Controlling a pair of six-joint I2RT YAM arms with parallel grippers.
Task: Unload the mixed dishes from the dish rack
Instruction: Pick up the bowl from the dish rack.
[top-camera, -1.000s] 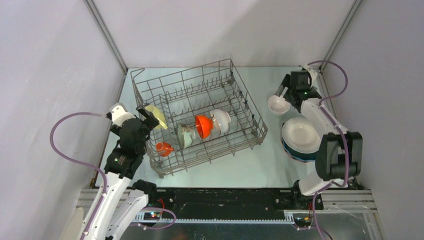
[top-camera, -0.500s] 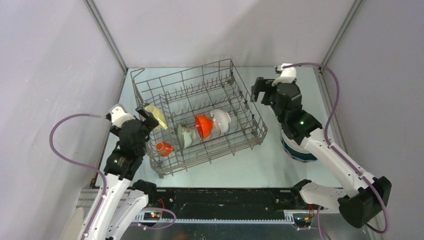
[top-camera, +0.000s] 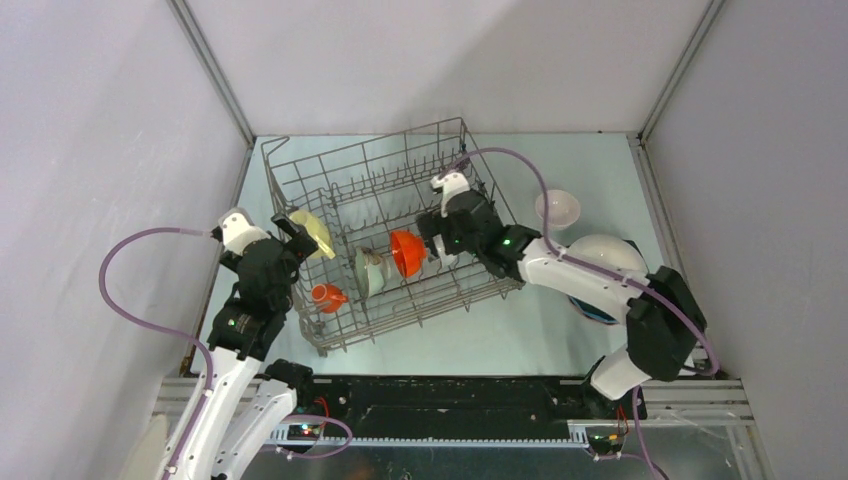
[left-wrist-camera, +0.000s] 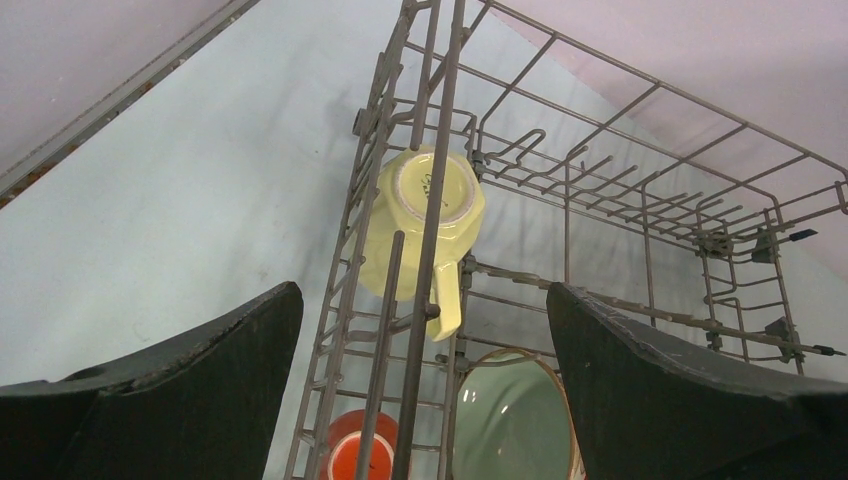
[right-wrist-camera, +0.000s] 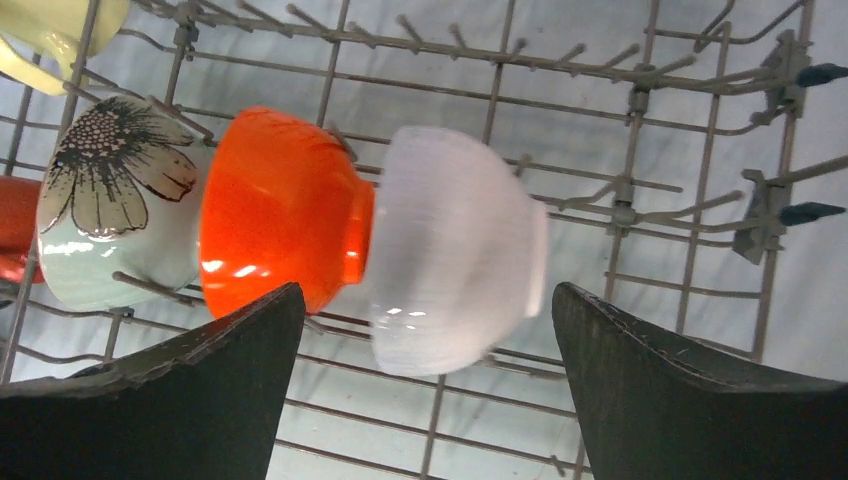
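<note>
Worktop (top-camera: 500, 340): pale blue surface that carries everything; arm bases at the bottom edge of the overhead view.
Dish rack (top-camera: 380, 185): grey wire basket set askew, centre to upper left of the overhead view.
Left pincer (top-camera: 296, 232): released, fingers spread wide on either side of the rack's left wall, grasping nothing.
Orange mug (top-camera: 326, 295): inside the rack at its lower left corner.
Pale yellow cup (left-wrist-camera: 425, 225): against the rack's left wall, base towards the wrist camera, handle pointing down; ahead of the left pincer and apart from both fingers.
Pale green bowl (right-wrist-camera: 110, 215): on edge among the tines, with a dark flower print, touching the orange bowl.
Orange bowl (right-wrist-camera: 280, 215): on edge at rack centre, between the green and white bowls.
White bowl (right-wrist-camera: 455, 250): on edge, pressed against the orange bowl's foot.
Right pincer (right-wrist-camera: 428, 300): released, poised over the white bowl, a finger on either side, apart from it.
Plate stack (top-camera: 600, 255): right of the rack, white plate uppermost.
Small white bowl (top-camera: 557, 208): upright above the stack, outside the rack.
</note>
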